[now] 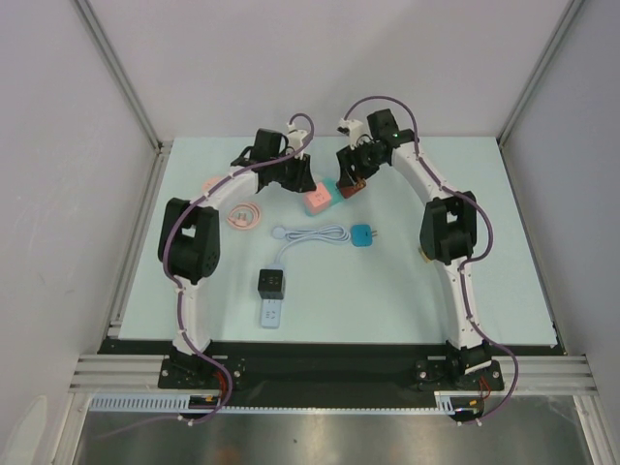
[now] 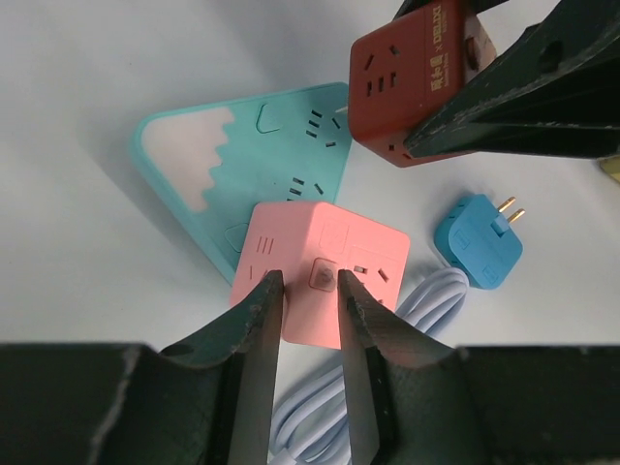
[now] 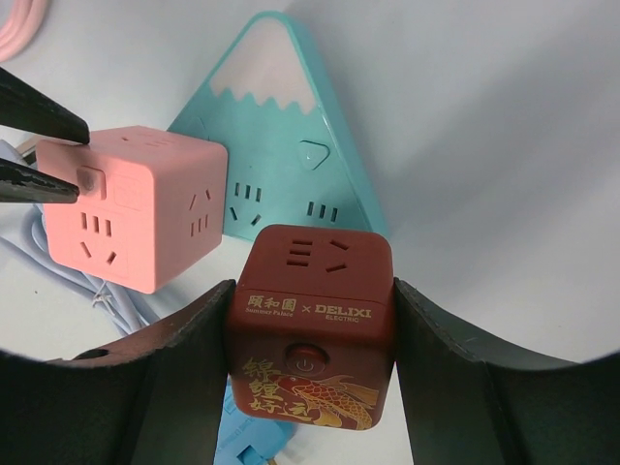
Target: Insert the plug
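Over the table (image 1: 465,281), right gripper (image 3: 315,291) tight around red cube (image 3: 312,334); left gripper (image 2: 308,279) at pink cube (image 2: 291,232), hold unclear.

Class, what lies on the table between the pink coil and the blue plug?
A bundled white cable lies between the pink coil and the blue plug, clearest in the top view.

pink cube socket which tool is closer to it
Left. The left tool has its fingertips right at the pink cube socket; the right tool is off to one side of it, clamped on the red cube socket.
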You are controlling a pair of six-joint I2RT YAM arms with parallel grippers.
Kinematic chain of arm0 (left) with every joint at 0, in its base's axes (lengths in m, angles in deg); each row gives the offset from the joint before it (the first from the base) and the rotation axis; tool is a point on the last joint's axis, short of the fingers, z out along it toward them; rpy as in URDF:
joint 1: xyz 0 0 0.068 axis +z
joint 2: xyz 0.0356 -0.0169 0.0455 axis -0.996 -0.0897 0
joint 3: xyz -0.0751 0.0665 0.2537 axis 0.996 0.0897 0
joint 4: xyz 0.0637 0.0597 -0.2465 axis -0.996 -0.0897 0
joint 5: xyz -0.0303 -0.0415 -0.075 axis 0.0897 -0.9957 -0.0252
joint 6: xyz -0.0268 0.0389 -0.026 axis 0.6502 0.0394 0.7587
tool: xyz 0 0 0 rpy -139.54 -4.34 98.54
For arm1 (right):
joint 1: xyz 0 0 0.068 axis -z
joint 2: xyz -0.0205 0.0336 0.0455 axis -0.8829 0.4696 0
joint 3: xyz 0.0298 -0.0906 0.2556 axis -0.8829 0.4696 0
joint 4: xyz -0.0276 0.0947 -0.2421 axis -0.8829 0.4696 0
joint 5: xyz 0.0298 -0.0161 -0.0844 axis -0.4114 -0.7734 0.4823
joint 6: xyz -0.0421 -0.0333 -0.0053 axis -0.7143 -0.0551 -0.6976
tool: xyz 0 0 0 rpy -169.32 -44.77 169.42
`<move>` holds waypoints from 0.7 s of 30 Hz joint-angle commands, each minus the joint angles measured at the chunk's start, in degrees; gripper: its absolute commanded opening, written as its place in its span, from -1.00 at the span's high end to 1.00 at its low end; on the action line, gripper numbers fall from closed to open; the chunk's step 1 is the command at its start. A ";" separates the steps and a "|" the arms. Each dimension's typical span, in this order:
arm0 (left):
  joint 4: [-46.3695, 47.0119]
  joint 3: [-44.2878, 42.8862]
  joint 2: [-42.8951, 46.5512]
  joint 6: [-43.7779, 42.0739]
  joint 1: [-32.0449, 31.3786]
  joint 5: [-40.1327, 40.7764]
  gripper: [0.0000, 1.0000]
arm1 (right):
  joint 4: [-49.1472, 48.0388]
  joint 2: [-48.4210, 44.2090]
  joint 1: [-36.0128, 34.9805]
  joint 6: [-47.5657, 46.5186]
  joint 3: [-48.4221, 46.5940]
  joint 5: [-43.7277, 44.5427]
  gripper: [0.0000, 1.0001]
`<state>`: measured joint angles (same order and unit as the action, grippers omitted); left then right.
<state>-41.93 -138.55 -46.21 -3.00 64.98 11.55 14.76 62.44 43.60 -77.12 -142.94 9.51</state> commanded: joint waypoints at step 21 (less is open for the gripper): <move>0.80 -0.59 -0.87 -2.33 -0.34 0.60 0.36 | -2.69 3.62 -1.29 -1.63 -5.51 0.11 1.00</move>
<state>-41.87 -138.55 -46.45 -4.05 64.98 11.94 13.74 64.87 42.57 -78.04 -145.39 9.49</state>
